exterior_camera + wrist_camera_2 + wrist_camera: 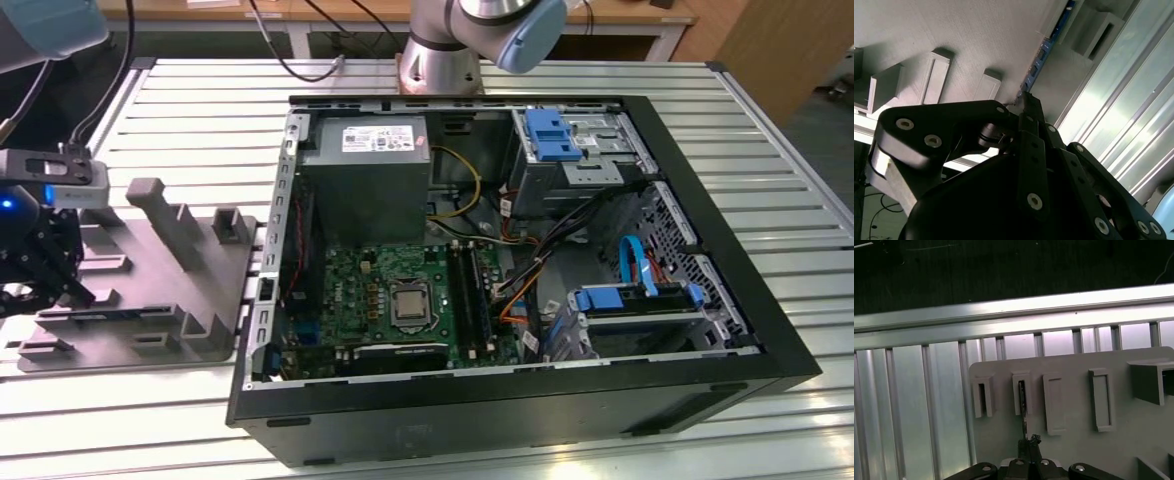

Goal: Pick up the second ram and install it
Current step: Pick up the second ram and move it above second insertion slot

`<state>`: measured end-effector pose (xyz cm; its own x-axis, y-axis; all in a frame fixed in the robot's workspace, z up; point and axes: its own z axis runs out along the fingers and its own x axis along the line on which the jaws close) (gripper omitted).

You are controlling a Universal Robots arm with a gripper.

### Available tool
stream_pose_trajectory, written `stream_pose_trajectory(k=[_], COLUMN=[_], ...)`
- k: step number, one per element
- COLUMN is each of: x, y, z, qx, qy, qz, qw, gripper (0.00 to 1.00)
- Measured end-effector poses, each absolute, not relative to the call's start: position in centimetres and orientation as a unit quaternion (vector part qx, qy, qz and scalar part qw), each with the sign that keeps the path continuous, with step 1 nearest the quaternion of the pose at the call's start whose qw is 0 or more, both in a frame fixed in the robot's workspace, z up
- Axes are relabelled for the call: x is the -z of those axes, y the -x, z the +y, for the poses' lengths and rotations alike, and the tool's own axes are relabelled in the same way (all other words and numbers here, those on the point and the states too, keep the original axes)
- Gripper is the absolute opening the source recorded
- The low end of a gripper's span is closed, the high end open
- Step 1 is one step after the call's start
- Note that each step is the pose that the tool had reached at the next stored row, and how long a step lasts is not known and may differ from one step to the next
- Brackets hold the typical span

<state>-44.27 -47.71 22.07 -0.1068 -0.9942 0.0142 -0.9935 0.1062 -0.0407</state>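
Black gripper (1029,441) seemingly pinching thin second ram (1022,395).

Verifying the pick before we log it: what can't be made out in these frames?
Second ram: edge-on at the end effector in both wrist views, so its chips and notch are hidden.
Its seating depth: covered by the grey holder slot walls, first wrist view.
End effector body: cut off by the exterior view's left edge.
Motherboard memory slots: too small in the exterior view to tell which are filled.
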Motion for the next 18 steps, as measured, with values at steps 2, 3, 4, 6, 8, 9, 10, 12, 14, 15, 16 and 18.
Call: stream_pose_trajectory(k=[2,3,4,6,8,9,10,12,14,15,16,18], x=[-22.03,-22.02,-22.01,-21.99,-21.99,-21.99,-21.99,-21.99,-21.99,-21.98,-21.99,-21.98], y=[44.27,44.26,44.26,44.27,44.27,44.27,44.26,44.27,44.26,44.27,44.27,44.27], z=[-47.75,-47.76,-47.76,-47.77,-47.77,-47.77,-47.77,-47.77,-47.77,-47.77,-47.77,-47.77], qx=[0.02,0.02,0.02,0.02,0.02,0.02,0.02,0.02,0.02,0.02,0.02,0.02], qy=[0.669,0.67,0.67,0.67,0.67,0.671,0.671,0.671,0.671,0.671,0.671,0.671], qz=[0.743,0.742,0.742,0.742,0.742,0.742,0.742,0.742,0.741,0.741,0.741,0.741], qw=[0.008,0.008,0.008,0.008,0.008,0.008,0.008,0.008,0.008,0.008,0.008,0.008], gripper=[0.1,0.1,0.1,0.1,0.1,0.1,0.1,0.11,0.23,0.29,0.29,0.35])
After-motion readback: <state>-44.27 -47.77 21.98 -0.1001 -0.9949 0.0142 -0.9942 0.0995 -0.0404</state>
